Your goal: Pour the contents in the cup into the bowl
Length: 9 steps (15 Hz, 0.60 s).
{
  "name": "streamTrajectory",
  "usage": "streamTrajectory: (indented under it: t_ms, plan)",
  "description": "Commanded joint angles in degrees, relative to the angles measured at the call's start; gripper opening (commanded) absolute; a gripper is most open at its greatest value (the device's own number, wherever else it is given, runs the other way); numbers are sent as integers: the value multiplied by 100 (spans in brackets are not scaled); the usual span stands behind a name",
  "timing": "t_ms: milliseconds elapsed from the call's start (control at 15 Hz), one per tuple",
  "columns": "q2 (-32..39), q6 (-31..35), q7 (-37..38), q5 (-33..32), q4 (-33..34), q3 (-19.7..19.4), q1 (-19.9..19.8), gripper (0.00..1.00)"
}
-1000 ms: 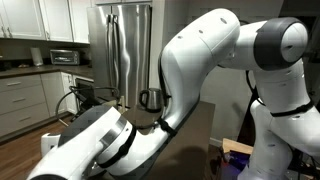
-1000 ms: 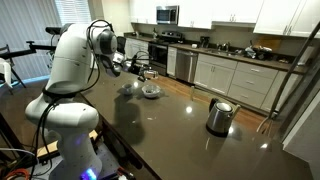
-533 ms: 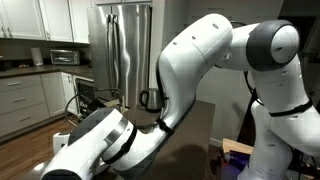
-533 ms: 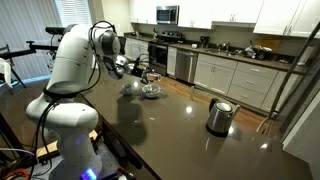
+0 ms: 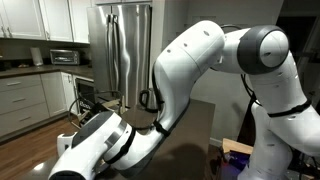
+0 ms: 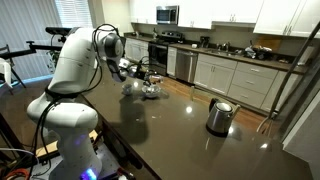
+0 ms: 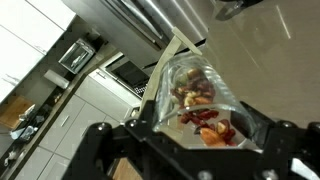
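Observation:
In the wrist view my gripper [image 7: 198, 135] is shut on the cup [image 7: 195, 85], a small clear glass held between the black fingers [image 7: 262, 130]. The cup leans over, and its contents [image 7: 205, 125], reddish-brown and tan bits, lie along its lower wall. In an exterior view the gripper [image 6: 143, 72] hangs just above and left of the bowl [image 6: 152, 89], a shallow silvery dish on the dark countertop. The bowl does not show in the wrist view. In the second exterior view the white arm [image 5: 190, 70] fills the picture and hides cup and bowl.
A shiny steel kettle [image 6: 219, 116] stands on the dark countertop [image 6: 170, 130], well to the right of the bowl. Kitchen cabinets and a stove [image 6: 160, 52] run along the back. A steel fridge [image 5: 122, 45] stands behind the arm.
The arm has shifted a little to the right, carrying the cup closer over the bowl. The grip on the cup stays the same.

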Motion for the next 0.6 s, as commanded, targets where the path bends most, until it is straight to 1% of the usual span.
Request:
streamTrajectory:
  t_ms: [0, 267, 533]
  plan:
    - [32, -23, 142, -343, 89, 24, -39, 55]
    - [4, -78, 180, -561, 87, 27, -20, 55]
    - [-60, -133, 154, -604, 41, 40, -11, 55]
